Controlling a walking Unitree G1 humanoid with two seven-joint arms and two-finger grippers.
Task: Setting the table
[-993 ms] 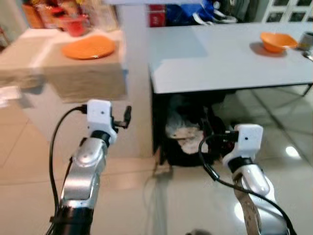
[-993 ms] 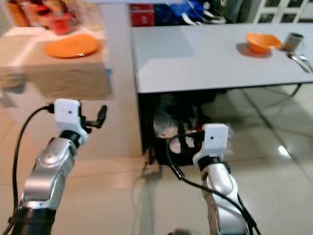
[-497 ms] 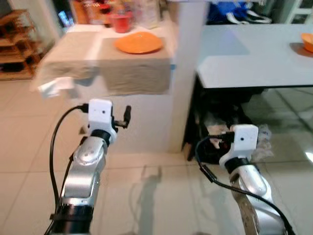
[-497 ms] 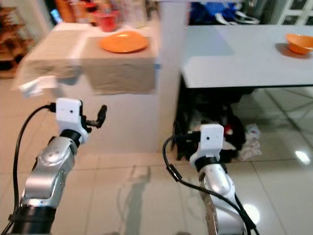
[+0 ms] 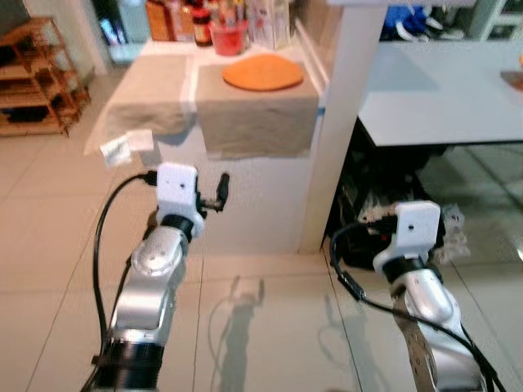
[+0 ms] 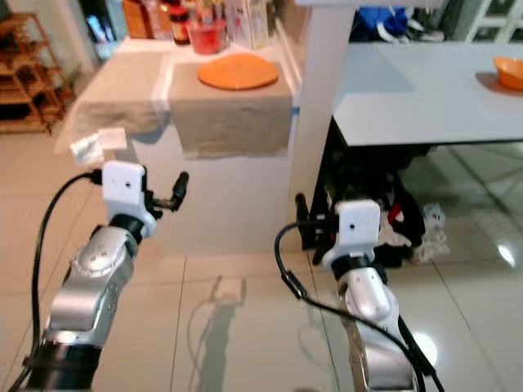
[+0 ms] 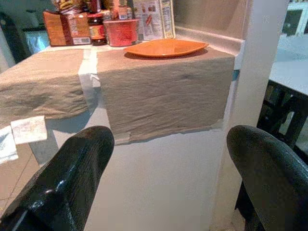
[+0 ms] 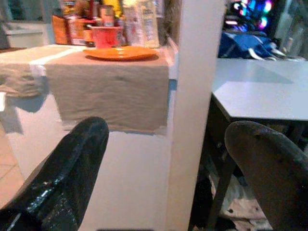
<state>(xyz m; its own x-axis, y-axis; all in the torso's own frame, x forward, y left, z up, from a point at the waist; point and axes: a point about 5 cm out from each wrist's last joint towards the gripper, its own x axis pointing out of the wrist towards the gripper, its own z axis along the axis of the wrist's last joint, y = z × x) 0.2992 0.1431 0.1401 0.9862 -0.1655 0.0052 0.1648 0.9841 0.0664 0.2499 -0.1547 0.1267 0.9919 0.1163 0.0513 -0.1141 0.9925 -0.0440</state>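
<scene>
An orange plate (image 5: 262, 73) lies on a counter draped with beige cloth (image 5: 253, 122), ahead of me and slightly left. Both arms are raised in front of me at about counter-front height, well short of the plate. My left gripper (image 5: 221, 187) is open with nothing in it; in the left wrist view its fingers (image 7: 82, 159) frame the cloth front and the plate (image 7: 166, 48). My right gripper (image 6: 301, 208) is also open and empty, facing the white pillar (image 8: 192, 96). An orange bowl (image 6: 511, 72) sits far right on the grey table (image 5: 433, 90).
A red cup (image 5: 227, 37), bottles and packets stand at the back of the counter. The white pillar (image 5: 347, 122) separates counter and table. Bags and clutter (image 5: 392, 204) lie under the table. A wooden shelf (image 5: 33, 82) stands far left. Tiled floor (image 5: 245, 327) lies in front.
The camera has swung left, so counter and plate now sit near the middle and the table has slid to the right edge. Both arms keep their pose, grippers still open.
</scene>
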